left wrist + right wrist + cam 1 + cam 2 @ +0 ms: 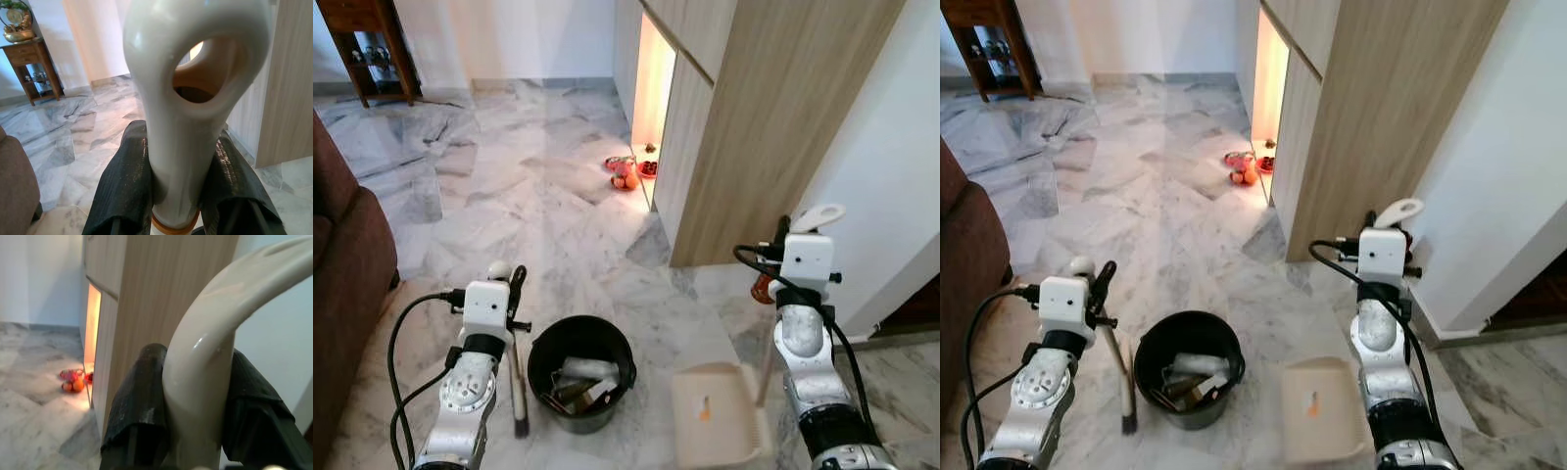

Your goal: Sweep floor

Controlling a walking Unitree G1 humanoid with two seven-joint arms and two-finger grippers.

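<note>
This is a room in a home: a polished grey-white marble tile floor (519, 186) runs between white walls, with a dark brown upholstered sofa (342, 264) along one side. A tall light-wood built-in cabinet (744, 117) and a small dark wooden side table (372, 44) with ornaments furnish it.

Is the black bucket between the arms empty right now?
No. The black bucket already holds crumpled pale rubbish at its bottom.

upright broom (519, 377), cream dustpan (717, 416)
</note>
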